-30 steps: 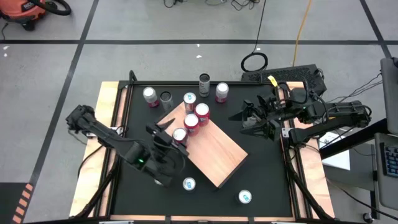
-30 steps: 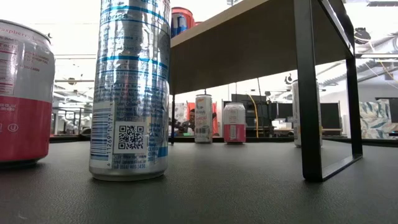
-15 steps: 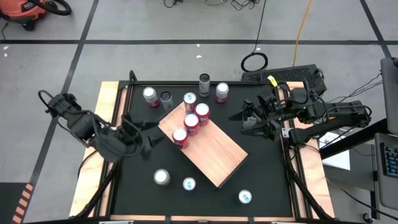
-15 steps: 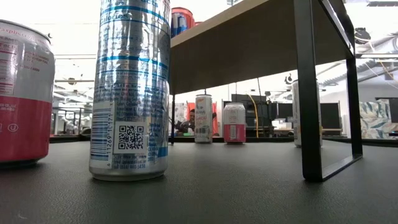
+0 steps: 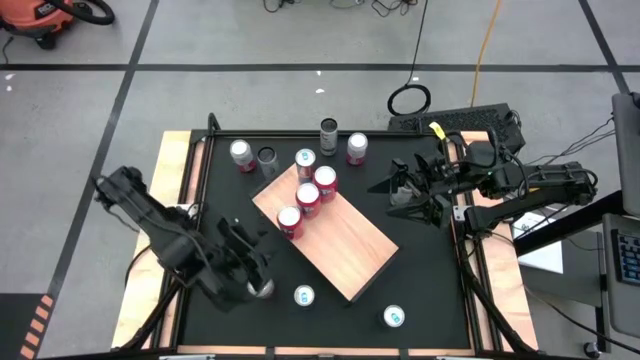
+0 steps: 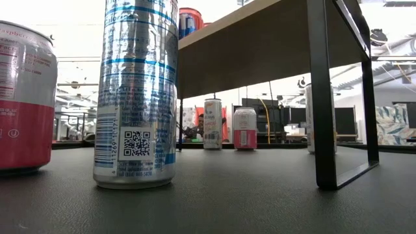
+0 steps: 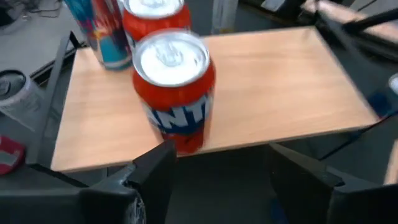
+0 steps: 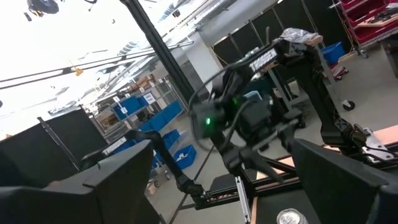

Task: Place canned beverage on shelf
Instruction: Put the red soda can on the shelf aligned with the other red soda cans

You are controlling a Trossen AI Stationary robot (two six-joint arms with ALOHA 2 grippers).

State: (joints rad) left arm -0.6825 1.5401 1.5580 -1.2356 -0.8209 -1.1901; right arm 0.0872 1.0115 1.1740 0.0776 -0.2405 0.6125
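Note:
The pale wood shelf [image 5: 345,243] stands slantwise mid-table on black legs [image 6: 323,97]. Several cans stand upright on its far-left part, the nearest an orange-red one [image 5: 289,220] [image 7: 173,93] close to the shelf's edge. My left gripper [image 5: 256,264] [image 7: 217,186] is open and empty, low beside the shelf's left edge and facing that can. A silver-topped can [image 5: 262,288] stands on the table just by it. My right gripper [image 5: 392,192] [image 8: 224,186] waits open and empty above the table's right side.
More cans stand on the black table: several along the far edge [image 5: 329,128] [image 5: 241,153] and two near the front [image 5: 304,296] [image 5: 394,316]. The low view has a tall silver-blue can [image 6: 136,91] and a pink one [image 6: 23,97] close up.
My left gripper has drawn back from the orange-red can on the shelf toward the table's left edge, then swung toward the near edge, ending beside the silver-topped can on the table. The cans and the shelf have kept still.

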